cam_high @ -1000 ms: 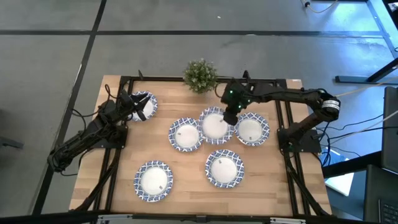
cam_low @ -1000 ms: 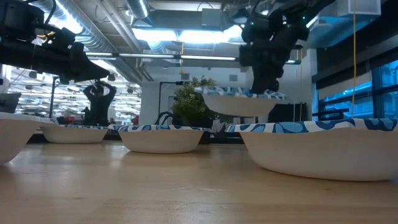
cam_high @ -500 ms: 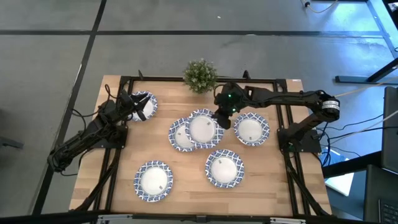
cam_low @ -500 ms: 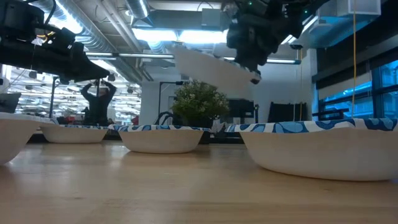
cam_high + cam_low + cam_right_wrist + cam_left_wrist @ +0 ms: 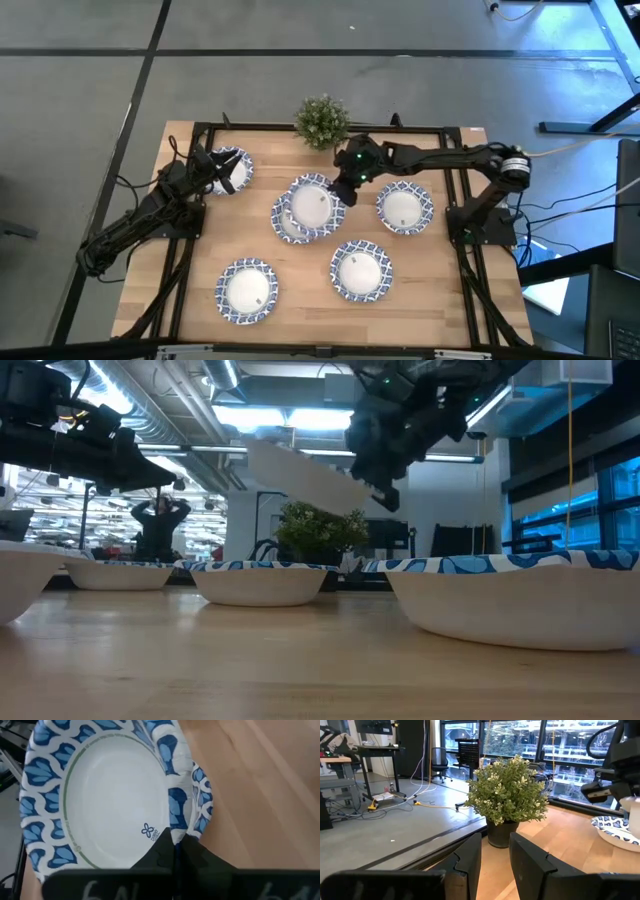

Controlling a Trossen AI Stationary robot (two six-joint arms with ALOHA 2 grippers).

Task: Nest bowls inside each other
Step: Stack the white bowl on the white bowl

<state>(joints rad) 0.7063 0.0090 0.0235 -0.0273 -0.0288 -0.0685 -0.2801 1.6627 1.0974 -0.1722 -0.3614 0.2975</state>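
A light wooden counter (image 5: 300, 270) with a black metal frame stands on a grey concrete floor (image 5: 300, 70) crossed by dark seam lines. A small green potted plant (image 5: 322, 120) sits at the counter's far edge. From counter height, the room behind has an exposed ceiling with silver ducts (image 5: 170, 410) and bright strip lights (image 5: 290, 415), and a blue-tinted window (image 5: 575, 500) to one side. A person (image 5: 158, 525) stands in the distance with arms raised to the head. Past the plant, large windows (image 5: 560, 745) line the far wall, with a black office chair (image 5: 438, 760), a desk (image 5: 350, 757) and loose cables (image 5: 410, 800) on the floor.
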